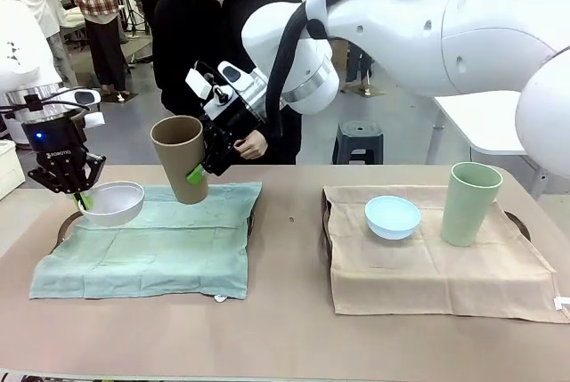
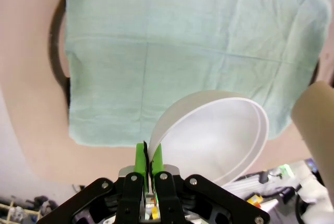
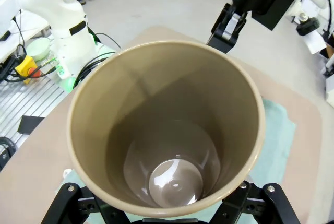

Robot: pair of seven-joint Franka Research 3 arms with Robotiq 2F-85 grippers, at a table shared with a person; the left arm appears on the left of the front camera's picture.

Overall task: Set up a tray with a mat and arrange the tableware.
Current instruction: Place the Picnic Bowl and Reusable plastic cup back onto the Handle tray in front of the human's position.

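Left gripper (image 1: 82, 196) is sitting at the far left of the front frame, jaws clamped tight on the rim of the white bowl (image 1: 114, 202). I'm seeing the bowl hanging tilted just above the left end of the green mat (image 1: 151, 248). In the left wrist view the green pads (image 2: 140, 160) are pinching the bowl's (image 2: 219, 135) thin wall at bottom centre, with the mat (image 2: 182, 51) spreading across the upper frame.

Right gripper (image 1: 199, 171) is reaching across to centre-left of the front frame, gripping the tan-brown cup (image 1: 182, 156) near its base. The cup is leaning, mouth up and toward the left, over the mat's back edge. In the right wrist view I'm looking straight down into the cup (image 3: 167, 130), fingers spread either side of it at the bottom edge.

Right half of the front frame: the light blue bowl (image 1: 392, 216) is resting on the beige mat (image 1: 427, 266), with the pale green cup (image 1: 470, 203) standing upright just to its right. A person (image 1: 223, 35) is standing at top centre behind the table.
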